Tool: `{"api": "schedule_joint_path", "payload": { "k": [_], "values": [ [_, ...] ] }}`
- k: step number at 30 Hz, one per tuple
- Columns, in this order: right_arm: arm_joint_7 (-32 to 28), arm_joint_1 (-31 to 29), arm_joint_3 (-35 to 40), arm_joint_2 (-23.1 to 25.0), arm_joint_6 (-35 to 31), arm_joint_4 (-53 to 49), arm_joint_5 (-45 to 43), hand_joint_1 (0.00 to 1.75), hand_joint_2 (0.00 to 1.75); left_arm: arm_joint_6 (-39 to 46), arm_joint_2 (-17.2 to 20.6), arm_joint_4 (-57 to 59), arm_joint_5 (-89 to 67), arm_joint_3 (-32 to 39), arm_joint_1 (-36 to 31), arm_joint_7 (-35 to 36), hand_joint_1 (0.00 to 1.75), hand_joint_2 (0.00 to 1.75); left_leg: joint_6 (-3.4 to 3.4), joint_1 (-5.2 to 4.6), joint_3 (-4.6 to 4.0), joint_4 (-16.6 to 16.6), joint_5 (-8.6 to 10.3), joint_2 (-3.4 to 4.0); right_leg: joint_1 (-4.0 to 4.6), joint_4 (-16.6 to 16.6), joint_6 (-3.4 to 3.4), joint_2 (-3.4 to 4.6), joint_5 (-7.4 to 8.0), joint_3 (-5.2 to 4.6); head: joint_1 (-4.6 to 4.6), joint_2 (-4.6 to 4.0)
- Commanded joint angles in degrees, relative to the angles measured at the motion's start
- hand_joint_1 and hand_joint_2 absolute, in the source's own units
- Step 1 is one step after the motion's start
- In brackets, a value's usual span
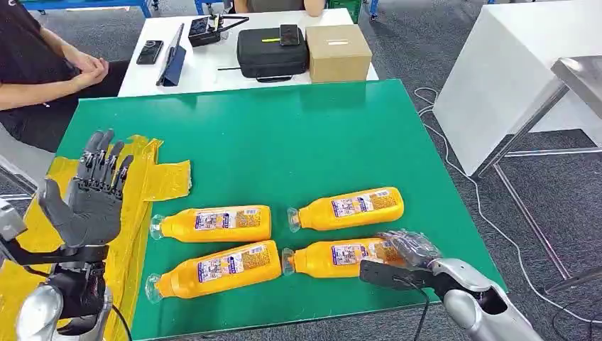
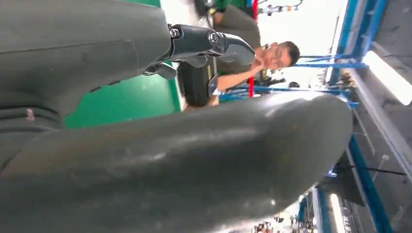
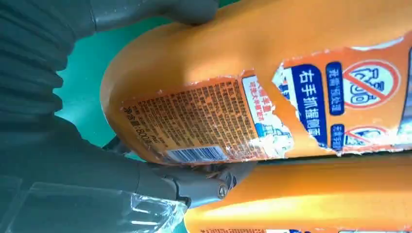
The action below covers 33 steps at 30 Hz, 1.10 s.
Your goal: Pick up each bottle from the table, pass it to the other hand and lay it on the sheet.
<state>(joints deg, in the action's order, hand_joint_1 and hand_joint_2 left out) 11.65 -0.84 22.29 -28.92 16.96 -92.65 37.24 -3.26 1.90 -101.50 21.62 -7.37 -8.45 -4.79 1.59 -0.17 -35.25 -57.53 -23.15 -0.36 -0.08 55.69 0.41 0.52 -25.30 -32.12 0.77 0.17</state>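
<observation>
Green cloth covers the table (image 1: 284,142), and four orange bottles lie on their sides on it in two rows, clear caps pointing towards the robot's left. The near right bottle (image 1: 334,257) has the right hand (image 1: 405,250) at its base end; the wrist view shows that bottle (image 3: 252,87) close up, its torn label facing the camera, with the grey thumb against one side and darker fingers (image 3: 204,182) against the other, so the hand is wrapped round the base while the bottle rests on the cloth. Just beyond it lies the far right bottle (image 1: 348,207), and to the left are the far left bottle (image 1: 213,224) and the near left bottle (image 1: 213,270), slightly tilted. The left hand (image 1: 92,195) is raised above the left edge of the table, palm towards the robot, fingers straight and spread, holding nothing; its wrist view shows the hand (image 2: 170,165) very close. Beneath and behind it a crumpled yellow sheet (image 1: 160,177) lies along the table's left side, with no bottle on it. Behind the green table a white table (image 1: 213,64) carries a black case (image 1: 272,51) and a cardboard box (image 1: 338,52), and a person (image 1: 35,71) sits at far left
</observation>
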Motion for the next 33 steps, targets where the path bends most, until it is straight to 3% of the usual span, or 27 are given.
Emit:
{"api": "schedule_joint_path", "payload": {
  "k": [1,3,10,19,23,24,26,29,33],
  "values": [
    [0.8,-1.1,-2.3,0.3,-1.7,-1.8,-4.0,1.75,1.75,-1.0,2.0,6.0,1.2,0.0,-2.0,0.6,0.0,0.0,-0.05,-0.06,0.09,0.1,0.03,-0.03,-0.07,0.0,0.02,-0.09,-0.05,0.08,0.0,0.02],
    [-1.1,-0.5,-6.1,0.5,-5.8,-6.4,-6.5,1.75,1.75,-0.8,2.5,5.4,0.2,0.8,-1.5,0.7,0.0,0.0,-0.09,0.0,0.18,0.1,-0.04,-0.01,-0.03,-0.1,0.01,-0.08,-0.09,0.22,0.02,0.0],
    [-6.1,1.6,-15.3,2.9,-8.9,-18.1,-14.3,1.75,1.75,-2.1,3.4,5.7,0.3,2.2,-0.6,1.8,0.0,0.0,-0.06,-0.07,0.04,0.0,-0.03,-0.01,-0.08,0.0,0.02,-0.08,-0.1,0.09,0.0,0.0],
    [-8.9,-0.5,-17.8,4.8,-10.7,-20.8,-19.6,1.75,1.75,-1.6,2.7,7.4,1.6,1.2,-2.1,2.3,0.0,0.0,-0.06,-0.03,0.0,0.0,-0.02,-0.04,-0.03,0.0,0.03,-0.1,-0.08,0.06,0.0,0.0],
    [-10.6,-3.6,-17.3,7.9,-11.8,-19.1,-24.1,1.75,1.75,-1.7,2.9,8.9,1.6,-1.5,-4.3,2.4,0.0,0.0,-0.04,-0.01,-0.05,0.0,0.0,-0.01,-0.01,0.0,0.03,-0.05,-0.05,0.02,0.0,0.0],
    [-9.7,-6.2,-16.0,9.7,-12.2,-17.3,-24.2,1.75,1.75,-1.8,2.6,9.7,1.8,-3.0,-5.6,2.8,0.0,1.75,-0.02,-0.01,-0.09,0.0,0.02,0.01,-0.02,0.0,0.02,-0.03,-0.02,-0.04,0.0,0.02],
    [-7.9,-9.9,-13.4,12.8,-13.8,-13.9,-23.1,1.75,1.75,-2.0,1.5,10.6,1.7,-5.2,-7.5,3.5,0.0,1.75,-0.07,0.0,0.02,0.0,-0.01,0.07,-0.01,0.0,0.02,0.0,-0.03,0.07,0.02,0.0],
    [-7.3,-11.8,-11.4,13.4,-15.1,-11.9,-22.0,1.75,1.75,-1.3,1.1,11.1,1.4,-6.3,-8.5,3.8,0.0,1.75,-0.05,0.02,0.01,0.1,0.03,0.13,0.01,-0.1,0.02,0.06,0.03,0.05,0.0,0.0],
    [-4.3,-21.0,-4.4,17.8,-17.3,-2.1,-21.8,1.75,1.75,-1.9,-0.8,15.2,2.4,-10.0,-14.2,5.0,0.0,1.75,-0.06,0.03,0.05,0.0,0.04,0.15,0.03,0.0,0.02,0.08,0.03,0.09,0.02,0.0]
  ]
}}
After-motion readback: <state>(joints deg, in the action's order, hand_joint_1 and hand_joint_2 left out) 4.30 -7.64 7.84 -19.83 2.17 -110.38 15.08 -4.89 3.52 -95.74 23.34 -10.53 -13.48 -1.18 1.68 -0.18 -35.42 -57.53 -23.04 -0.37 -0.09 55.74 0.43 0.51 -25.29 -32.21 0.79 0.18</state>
